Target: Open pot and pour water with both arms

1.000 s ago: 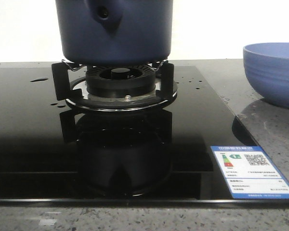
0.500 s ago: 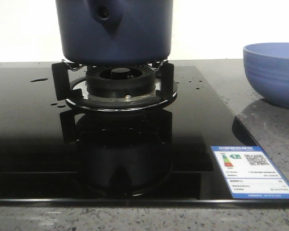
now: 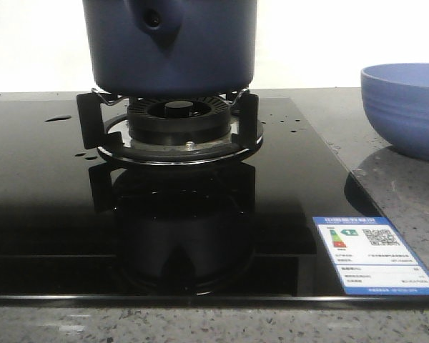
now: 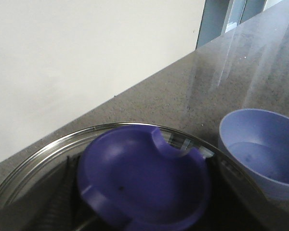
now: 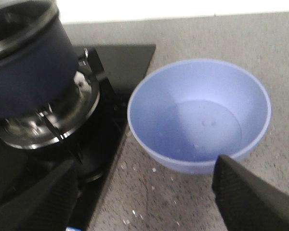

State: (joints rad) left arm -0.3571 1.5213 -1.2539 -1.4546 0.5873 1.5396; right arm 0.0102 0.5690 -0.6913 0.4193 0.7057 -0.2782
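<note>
The navy pot (image 3: 171, 50) stands on the burner grate, its handle stub (image 3: 155, 21) facing the camera; it also shows in the right wrist view (image 5: 24, 72). Its top is cut off in the front view. In the left wrist view my left gripper (image 4: 144, 197) is shut on the purple knob (image 4: 139, 173) of a glass lid (image 4: 38, 161), with a dark finger on each side. The lid's metal rim (image 5: 19, 33) lies on the pot. My right gripper (image 5: 144, 202) is open and empty over the counter beside the bowl. Water drops (image 3: 57, 118) lie on the cooktop.
A light-blue bowl (image 3: 407, 107) stands on the grey counter right of the black glass cooktop (image 3: 43, 207); it also shows in the left wrist view (image 4: 260, 154) and the right wrist view (image 5: 200, 115). The burner (image 3: 175, 118) sits under the pot. A label (image 3: 375, 254) is on the cooktop's front right corner.
</note>
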